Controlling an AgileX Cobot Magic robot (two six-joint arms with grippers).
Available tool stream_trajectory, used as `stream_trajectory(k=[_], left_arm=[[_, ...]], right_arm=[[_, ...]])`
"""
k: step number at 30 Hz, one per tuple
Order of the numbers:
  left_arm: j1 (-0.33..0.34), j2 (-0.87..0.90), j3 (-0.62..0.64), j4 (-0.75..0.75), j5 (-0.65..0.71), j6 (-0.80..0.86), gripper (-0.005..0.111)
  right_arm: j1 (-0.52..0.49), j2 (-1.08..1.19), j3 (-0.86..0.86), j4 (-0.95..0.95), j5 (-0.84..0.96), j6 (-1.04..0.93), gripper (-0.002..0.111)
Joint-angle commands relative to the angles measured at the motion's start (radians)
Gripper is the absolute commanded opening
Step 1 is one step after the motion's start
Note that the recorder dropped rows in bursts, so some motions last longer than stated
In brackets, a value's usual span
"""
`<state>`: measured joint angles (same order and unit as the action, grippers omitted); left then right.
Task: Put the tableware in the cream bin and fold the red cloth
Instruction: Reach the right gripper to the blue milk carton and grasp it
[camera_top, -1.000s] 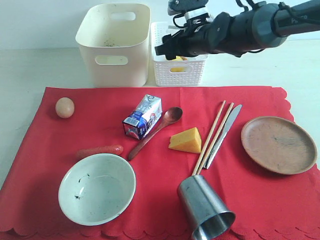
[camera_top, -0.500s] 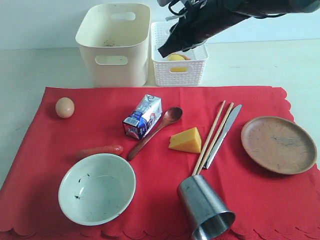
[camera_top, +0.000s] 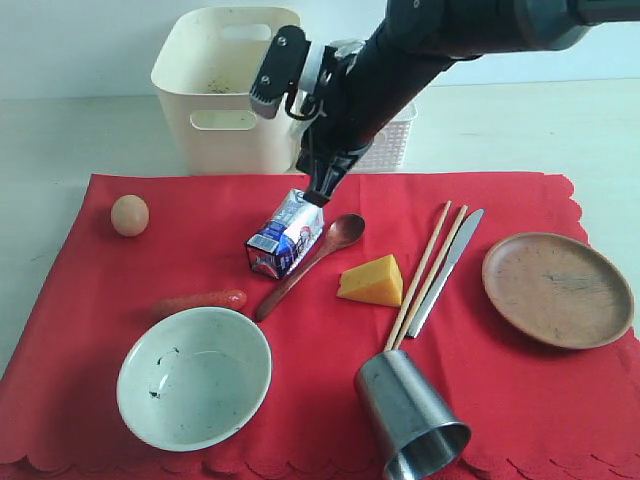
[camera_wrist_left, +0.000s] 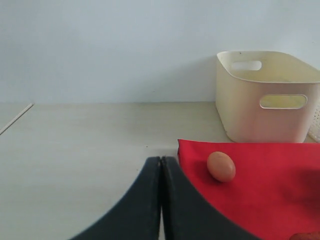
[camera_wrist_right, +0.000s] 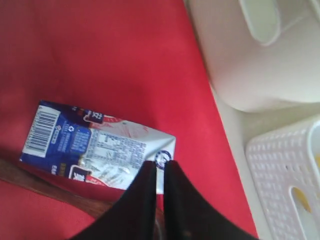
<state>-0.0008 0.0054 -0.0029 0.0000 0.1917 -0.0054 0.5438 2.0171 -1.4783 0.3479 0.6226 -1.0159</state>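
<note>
Tableware, pale green ceramic bowl (camera_top: 195, 378) to round brown wooden plate (camera_top: 557, 288), is lying on the spread bright red scalloped cloth (camera_top: 90, 300), none in the tall cream plastic bin (camera_top: 225, 150) yet. Left gripper (camera_wrist_left: 161, 161) is hovering, pressed together, empty. Right gripper (camera_wrist_right: 159, 166) is moving above the small blue-white milk carton (camera_wrist_right: 90, 147), nearly shut and empty.

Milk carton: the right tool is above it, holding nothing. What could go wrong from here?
The right tool pinches just the thin top seam of the milk carton, so the carton may slip out or swing when lifted. The wooden spoon lies right beside the carton and could be dragged or knocked across the red cloth.
</note>
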Motion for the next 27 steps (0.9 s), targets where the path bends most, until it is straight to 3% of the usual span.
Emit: stream_trajectory(k=[1, 7, 10, 15, 22, 27], left_arm=[[0.003, -0.005, 0.003, 0.000, -0.004, -0.006, 0.002], [0.003, -0.005, 0.003, 0.000, -0.004, -0.006, 0.002], [0.003, -0.005, 0.003, 0.000, -0.004, -0.006, 0.002], [0.003, -0.005, 0.003, 0.000, -0.004, -0.006, 0.002], [0.003, -0.005, 0.003, 0.000, -0.004, -0.006, 0.002], [0.003, -0.005, 0.003, 0.000, -0.004, -0.006, 0.002]], right_arm=[[0.036, 0.023, -0.004, -0.031, -0.024, -0.012, 0.027], [0.085, 0.025, -0.004, -0.141, 0.025, -0.012, 0.064], [0.099, 0.025, -0.004, -0.168, 0.041, -0.012, 0.073], [0.112, 0.060, -0.004, -0.187, 0.039, -0.012, 0.075], [0.159, 0.115, -0.006, -0.485, -0.030, 0.156, 0.075], [0.175, 0.133, -0.006, -0.532, -0.071, 0.165, 0.075]])
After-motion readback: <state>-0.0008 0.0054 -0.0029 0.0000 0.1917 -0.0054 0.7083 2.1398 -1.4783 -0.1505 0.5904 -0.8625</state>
